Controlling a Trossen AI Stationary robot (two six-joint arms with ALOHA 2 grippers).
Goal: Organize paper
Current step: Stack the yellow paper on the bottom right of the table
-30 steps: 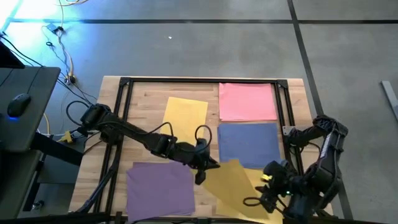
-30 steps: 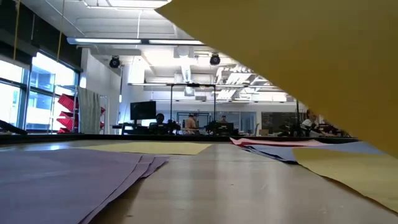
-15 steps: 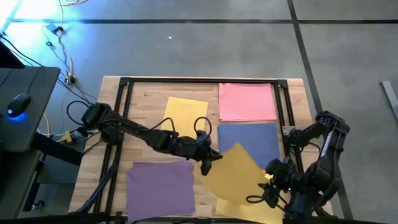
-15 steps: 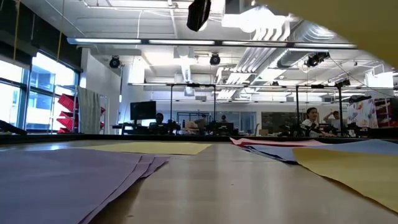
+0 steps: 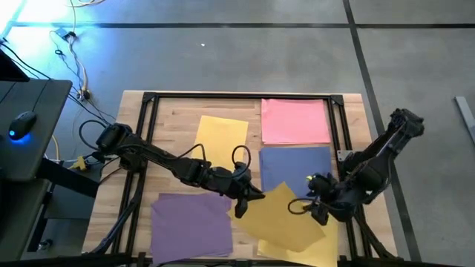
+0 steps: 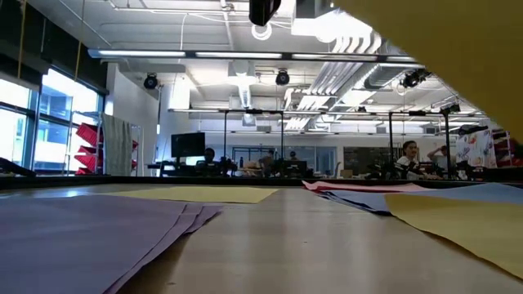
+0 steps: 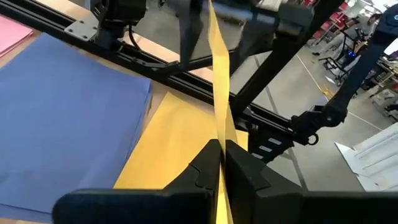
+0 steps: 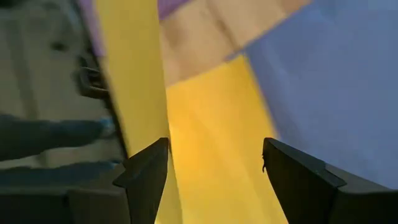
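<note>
Since the earlier frame the right arm has lowered the right gripper and moved it a little toward the back, beside the edge of the lifted yellow sheet. Its fingers stand wide apart, one on either side of that edge, gripping nothing. The left gripper pinches the sheet's opposite corner, jaws closed tight on the paper, holding it raised above the table. Another yellow sheet lies flat at centre, the pink sheets at the far right, the blue sheets just in front of them, the purple sheets at the near left.
</note>
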